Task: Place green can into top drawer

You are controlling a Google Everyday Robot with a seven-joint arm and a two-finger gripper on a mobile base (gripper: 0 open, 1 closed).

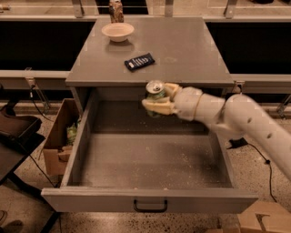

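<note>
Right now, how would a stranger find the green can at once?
Start at the grey cabinet with its top drawer pulled open. Over the drawer's back part, the pale tool is shut on the green can, held in the air. Unlike the bowl, dark packet and brown container on the cabinet top, it rests on nothing.

Warm, rather dim light falls from above on the table (182, 50), leaving a faint sheen on its top and a soft shadow beside the bowl (117, 32). The tool (158, 99), clamped round the green can (156, 87) just in front of the table's edge, is brightly lit (pale casing nearly washed out); the top drawer (91, 200) darkens under the table
</note>
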